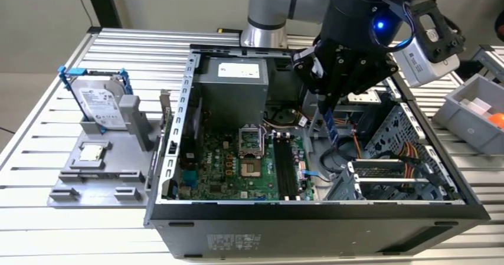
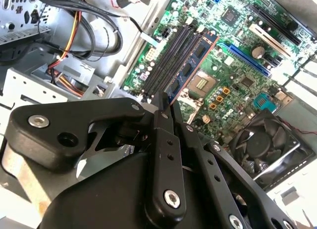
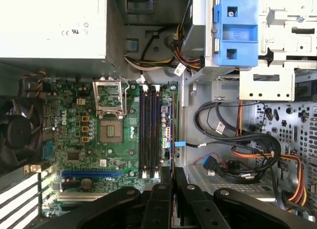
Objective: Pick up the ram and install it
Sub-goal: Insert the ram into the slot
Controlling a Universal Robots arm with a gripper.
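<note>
The gripper point(image 1: 329, 102) is clamped on the ram point(image 1: 330, 126), holding the stick on edge inside the open computer case point(image 1: 315, 229), over the motherboard point(image 3: 84, 140) edge that carries the black memory slots point(image 3: 149, 132), not seated in any slot.

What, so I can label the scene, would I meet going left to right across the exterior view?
Hard drive in its blue frame → grey power supply → black memory slots → ram held in the gripper → grey bin.
</note>
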